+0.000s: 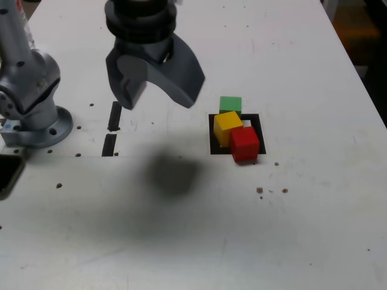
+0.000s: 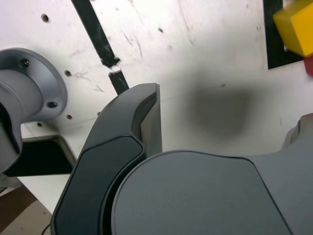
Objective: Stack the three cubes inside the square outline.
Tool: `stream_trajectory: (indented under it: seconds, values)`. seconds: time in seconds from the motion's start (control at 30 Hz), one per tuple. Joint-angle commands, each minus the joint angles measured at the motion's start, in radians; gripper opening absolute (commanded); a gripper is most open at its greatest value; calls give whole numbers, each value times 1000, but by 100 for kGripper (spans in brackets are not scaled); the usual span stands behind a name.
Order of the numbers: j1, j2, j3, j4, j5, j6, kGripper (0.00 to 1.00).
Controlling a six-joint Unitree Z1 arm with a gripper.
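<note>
Blocks, three of them, sit by the black square (image 1: 214,142) on the white tabletop (image 1: 314,199). Think of a clock laid over the exterior view, with its middle in the middle of that square. The green block (image 1: 230,104) is near 12 o'clock, mostly past the far edge of the square. The yellow block (image 1: 227,128) is at about 10 o'clock and hides a bit of the green one. The red block (image 1: 244,145) is at 5 o'clock, and it pokes out over the near edge of the square. It hides a small part of the yellow block. I can't tell if the blocks touch each other. A bit of the white middle (image 1: 247,123) shows near 1 o'clock. The gray gripper (image 1: 160,106) is up in the air, out toward 10 o'clock. Its jaws are wide apart, with nothing in them. A dark, fuzzy shadow (image 1: 172,172) is on the tabletop, toward 8 o'clock. Two short black strips (image 1: 115,116) lie end to end at 9 o'clock, with a little gap between them. Past them, also near 9 o'clock, is a round gray metal foot (image 1: 36,136) with a thick post on it.
</note>
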Motion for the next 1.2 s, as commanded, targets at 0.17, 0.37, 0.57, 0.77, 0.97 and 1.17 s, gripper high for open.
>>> stream_trajectory:
  seconds: [0.17,0.37,0.57,0.77,0.97,1.17]
  values:
    - [-95,93,-185,41,-27,25,100]
    - [-171,208,-325,42,-31,51,100]
    - [-227,327,-482,43,-25,84,100]
    - [-252,408,-568,36,-20,112,100]
    - [-254,450,-592,19,-17,129,100]
    - [-248,498,-616,-5,-12,145,100]
